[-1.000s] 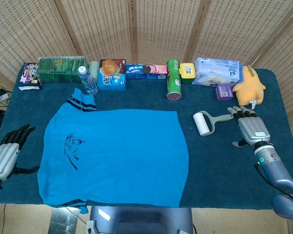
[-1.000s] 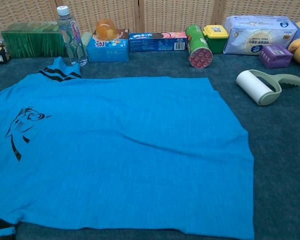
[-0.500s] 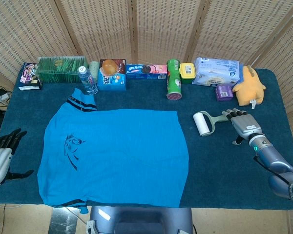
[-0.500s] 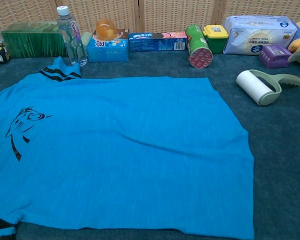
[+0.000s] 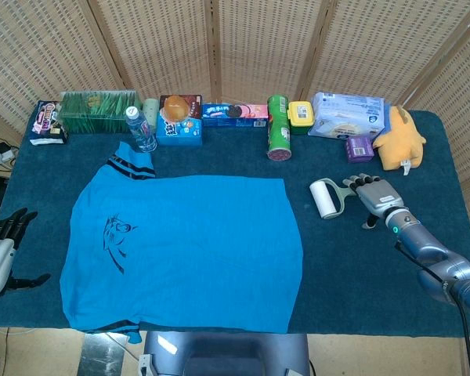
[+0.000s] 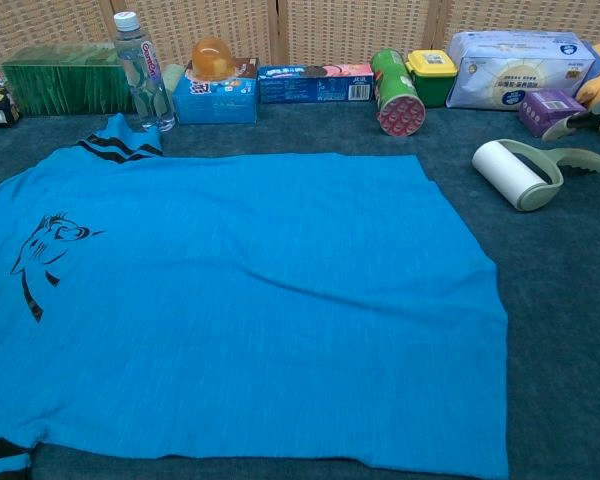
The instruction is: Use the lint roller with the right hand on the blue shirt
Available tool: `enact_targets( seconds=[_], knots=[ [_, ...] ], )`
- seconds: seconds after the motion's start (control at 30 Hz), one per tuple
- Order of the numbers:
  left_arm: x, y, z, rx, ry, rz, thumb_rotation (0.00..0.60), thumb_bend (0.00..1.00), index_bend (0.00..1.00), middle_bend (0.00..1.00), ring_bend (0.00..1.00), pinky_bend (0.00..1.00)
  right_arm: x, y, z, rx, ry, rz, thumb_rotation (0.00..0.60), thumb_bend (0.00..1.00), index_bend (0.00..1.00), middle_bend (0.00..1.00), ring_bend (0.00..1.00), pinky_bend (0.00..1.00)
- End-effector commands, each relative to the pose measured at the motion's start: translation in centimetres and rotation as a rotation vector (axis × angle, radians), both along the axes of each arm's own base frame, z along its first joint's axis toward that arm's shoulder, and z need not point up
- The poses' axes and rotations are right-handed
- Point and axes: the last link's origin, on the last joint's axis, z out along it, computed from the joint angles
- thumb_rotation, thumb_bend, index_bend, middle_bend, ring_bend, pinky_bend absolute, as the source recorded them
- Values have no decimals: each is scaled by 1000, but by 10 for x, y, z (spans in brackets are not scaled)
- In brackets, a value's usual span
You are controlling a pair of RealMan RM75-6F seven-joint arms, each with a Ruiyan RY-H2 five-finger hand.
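A: Where does the white lint roller with the pale green handle (image 5: 329, 196) lie?

B: On the dark blue cloth-covered worktop (image 5: 360, 266), just right of the flat-spread blue T-shirt with a black cat sketch (image 5: 184, 251), apart from its hem. The handle points toward the right hand (image 5: 374, 196).

A: Does that hand have hold of it?

B: The fingers (image 5: 352, 182) reach over the handle's end, spread rather than wrapped; whether they touch it cannot be told. The chest view shows only fingertips at the frame's right edge above the handle.

A: And the left hand (image 5: 0, 252)?

B: At the worktop's left edge, fingers apart, holding nothing, clear of the shirt.

A: What stands around the roller?

B: Behind it, a green snack tube with a red end (image 5: 278, 127), a small yellow-lidded green box (image 5: 300, 117), a white tissue pack (image 5: 348, 115), a small purple box (image 5: 359, 147) and a yellow plush toy (image 5: 400, 139). A clear water bottle (image 5: 140, 128) stands by the shirt's sleeve. Nothing lies between roller and shirt.
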Motion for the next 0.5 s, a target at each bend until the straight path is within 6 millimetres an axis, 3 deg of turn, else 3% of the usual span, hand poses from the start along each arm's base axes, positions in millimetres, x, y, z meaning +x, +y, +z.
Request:
enact_targets(
  seconds=[0.03,0.5],
  knots=[
    [0,0,0,1,0,3,600,82,0,0,0,18,0,-3,-5,23,20,0,600,111,0,2,0,122],
    [0,5,1,-3,30,3,600,82,0,0,0,18,-16,-1,-8,41,33,-46,600,140,12,127,0,122]
  ],
)
